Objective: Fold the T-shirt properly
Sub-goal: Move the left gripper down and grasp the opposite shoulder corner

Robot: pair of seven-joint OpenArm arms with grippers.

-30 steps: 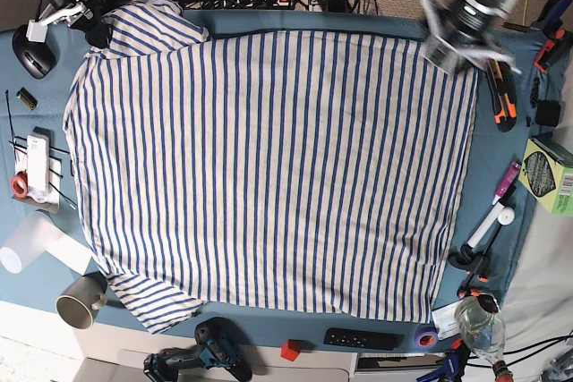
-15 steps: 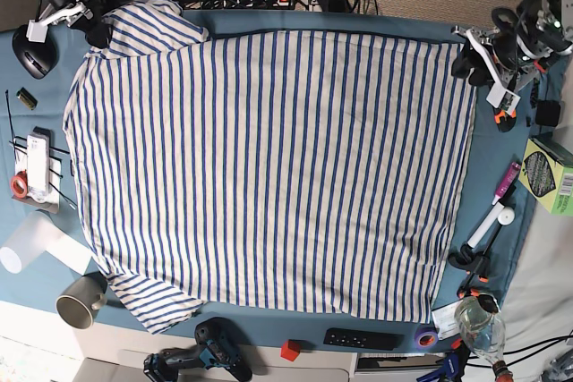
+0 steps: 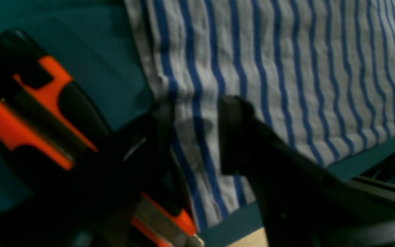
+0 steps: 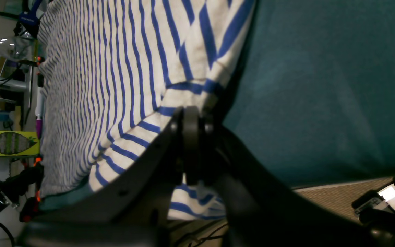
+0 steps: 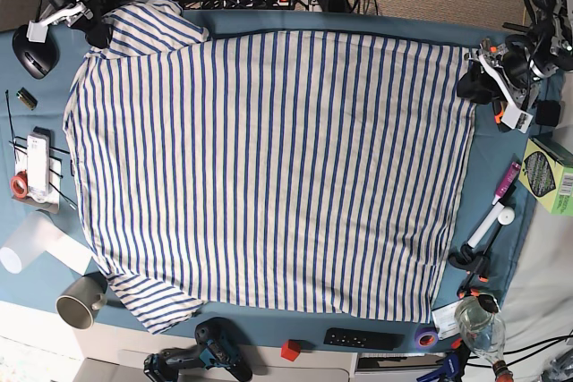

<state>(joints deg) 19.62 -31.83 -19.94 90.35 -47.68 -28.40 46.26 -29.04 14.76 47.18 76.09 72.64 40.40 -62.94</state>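
Soft striped T-shirt point(image 5: 269, 167): right gripper point(image 4: 192, 113) seemingly pinches sleeve, left gripper point(image 3: 194, 137) gapes

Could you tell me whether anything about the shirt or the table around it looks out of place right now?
The white, blue-striped T-shirt lies flat and smooth. The only oddity is clutter: an orange-and-black clamp sits right beside the shirt corner where the open left gripper is working.

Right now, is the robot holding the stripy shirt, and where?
Yes. The right pincer is shut on the T-shirt at a sleeve edge. The left pincer is open over the hem corner, gripping nothing.
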